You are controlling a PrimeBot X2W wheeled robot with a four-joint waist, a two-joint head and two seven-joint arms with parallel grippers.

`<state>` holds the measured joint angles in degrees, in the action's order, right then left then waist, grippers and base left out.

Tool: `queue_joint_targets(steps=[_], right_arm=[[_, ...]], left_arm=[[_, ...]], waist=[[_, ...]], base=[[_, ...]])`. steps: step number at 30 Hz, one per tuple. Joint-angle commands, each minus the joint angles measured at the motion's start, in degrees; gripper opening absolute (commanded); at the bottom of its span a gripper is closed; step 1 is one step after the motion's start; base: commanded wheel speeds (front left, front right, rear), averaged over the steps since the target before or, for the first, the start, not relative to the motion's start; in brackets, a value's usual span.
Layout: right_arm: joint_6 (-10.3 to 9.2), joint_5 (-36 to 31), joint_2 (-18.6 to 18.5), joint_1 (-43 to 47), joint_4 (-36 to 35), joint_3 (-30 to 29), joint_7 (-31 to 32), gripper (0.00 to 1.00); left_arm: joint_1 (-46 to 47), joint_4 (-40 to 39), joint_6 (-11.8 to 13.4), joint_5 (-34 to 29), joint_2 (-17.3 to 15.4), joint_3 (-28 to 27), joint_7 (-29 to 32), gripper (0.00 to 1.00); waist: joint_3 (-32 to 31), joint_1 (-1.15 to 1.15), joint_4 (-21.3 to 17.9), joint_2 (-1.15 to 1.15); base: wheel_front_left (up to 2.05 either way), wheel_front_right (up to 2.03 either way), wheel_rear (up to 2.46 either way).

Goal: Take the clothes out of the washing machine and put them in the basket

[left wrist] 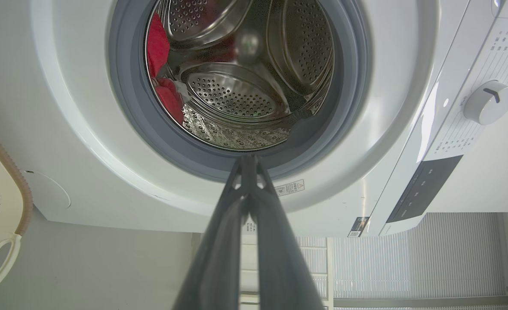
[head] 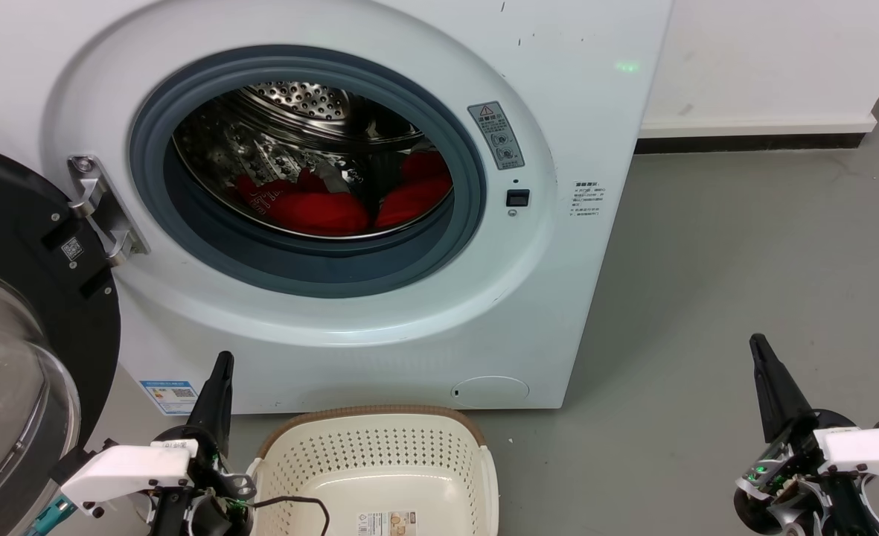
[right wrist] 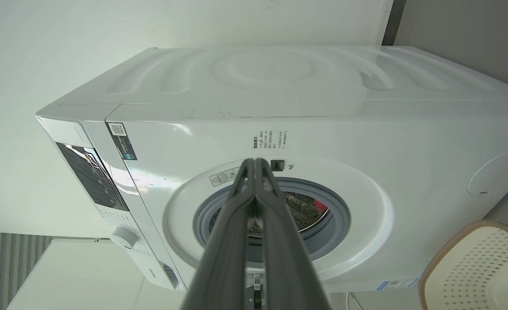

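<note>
The left claw [head: 222, 362] is clenched empty, with the basket [head: 365, 411] just beside it, toward the right claw [head: 758, 344], likewise clenched empty; the clothes [head: 320, 210] lie ahead of both, inside the washing machine [head: 409, 327], well apart from them.

Looked like a bare laundry corner or appliance test bay rather than a furnished room. A white front-loading washing machine [head: 409, 327] sat directly on a plain smooth grey floor [head: 707, 260]. Next to it was a scuffed white wall [head: 774, 59] with a white skirting [head: 752, 125] above a dark strip. A blue-and-white QR sticker [head: 171, 396] was low on the machine's front. A perforated plastic laundry basket [head: 368, 412] stood on the floor just before it. Left wrist view had pale ribbed panelling [left wrist: 408, 254] past the machine.
</note>
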<state>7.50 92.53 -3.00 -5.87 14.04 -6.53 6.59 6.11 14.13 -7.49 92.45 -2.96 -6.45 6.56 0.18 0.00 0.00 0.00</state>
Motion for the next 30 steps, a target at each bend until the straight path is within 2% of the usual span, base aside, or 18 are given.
queue_joint_targets(steps=[1,30], right_arm=[[-0.03,-0.3,0.2,-0.8,0.1,0.0,0.0,0.00],[-0.03,-0.3,0.2,-0.8,0.1,0.0,0.0,0.00]], left_arm=[[0.3,0.0,-0.1,-0.1,0.1,-0.1,0.1,0.00],[0.3,0.0,-0.1,-0.1,0.1,-0.1,0.1,0.00]], waist=[[0.0,0.00,0.0,0.00],[0.0,0.00,0.0,0.00]], base=[[0.00,0.00,0.00],[0.00,0.00,0.00]])
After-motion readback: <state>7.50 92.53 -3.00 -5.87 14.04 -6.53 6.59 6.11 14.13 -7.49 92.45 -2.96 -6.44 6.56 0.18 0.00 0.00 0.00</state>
